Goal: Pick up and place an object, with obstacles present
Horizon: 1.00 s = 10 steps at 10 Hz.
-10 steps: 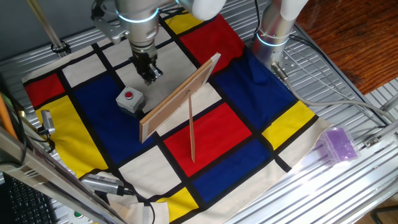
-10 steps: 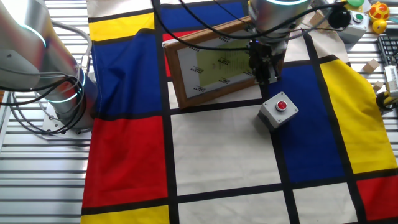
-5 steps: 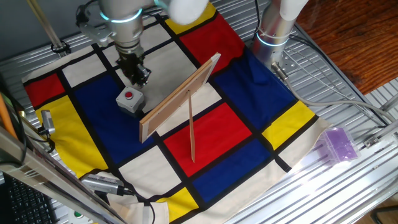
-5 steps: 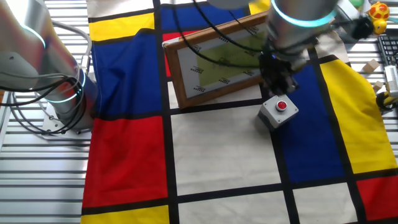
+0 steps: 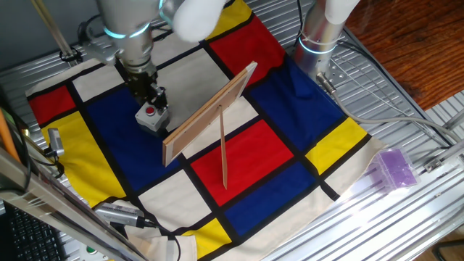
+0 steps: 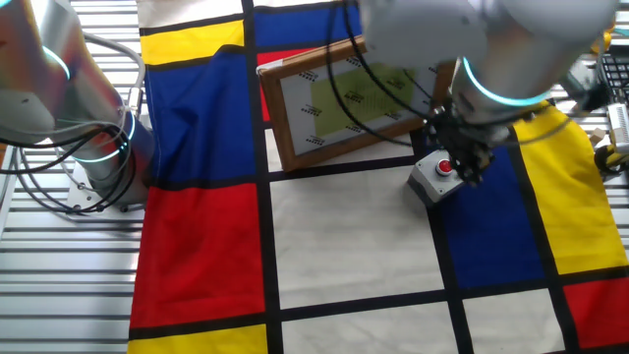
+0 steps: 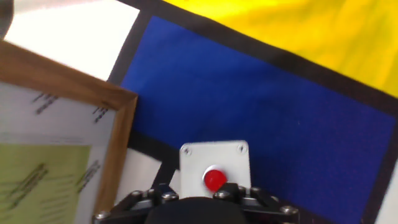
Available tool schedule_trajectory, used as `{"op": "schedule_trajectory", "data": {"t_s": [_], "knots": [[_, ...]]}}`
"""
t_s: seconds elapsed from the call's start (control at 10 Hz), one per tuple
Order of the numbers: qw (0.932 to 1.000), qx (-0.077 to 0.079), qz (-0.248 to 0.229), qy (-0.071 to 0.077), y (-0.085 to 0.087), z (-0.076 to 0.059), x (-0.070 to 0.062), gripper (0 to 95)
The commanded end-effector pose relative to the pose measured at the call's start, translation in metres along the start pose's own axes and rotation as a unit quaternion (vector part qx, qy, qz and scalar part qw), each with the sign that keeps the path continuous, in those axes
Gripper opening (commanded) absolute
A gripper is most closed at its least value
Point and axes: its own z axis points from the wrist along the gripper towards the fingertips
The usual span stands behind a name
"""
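The small grey box with the red button (image 5: 151, 117) sits on a blue patch of the checked cloth, just left of the wooden board (image 5: 210, 114), which stands on edge with a slim stick (image 5: 223, 148) leaning from it. My gripper (image 5: 152, 100) hovers right above the box, over its far edge. In the other fixed view the gripper (image 6: 467, 162) covers part of the box (image 6: 439, 175), next to the board (image 6: 344, 98). In the hand view the box (image 7: 214, 168) lies just ahead of the gripper body, with the board (image 7: 56, 143) to the left. The fingers' spacing does not show.
A second arm's base (image 5: 319, 36) stands at the far right of the cloth and shows in the other fixed view (image 6: 98, 147). A translucent purple block (image 5: 395, 168) lies on the metal table off the cloth. Tools lie at the table's left edge (image 5: 54, 141).
My gripper has moved from near the board's far end toward the box and lower, and now hangs directly over it. The box and board have not moved.
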Motion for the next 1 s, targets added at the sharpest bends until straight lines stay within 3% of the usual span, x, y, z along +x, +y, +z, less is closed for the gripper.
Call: {"op": "schedule_trajectory", "data": {"t_s": [0.1,1.0], "knots": [[1.0,0.002,-0.005,0.0,-0.004,0.002,0.005,95.0],[1.0,0.008,-0.003,-0.001,0.0,0.032,0.007,95.0]]}}
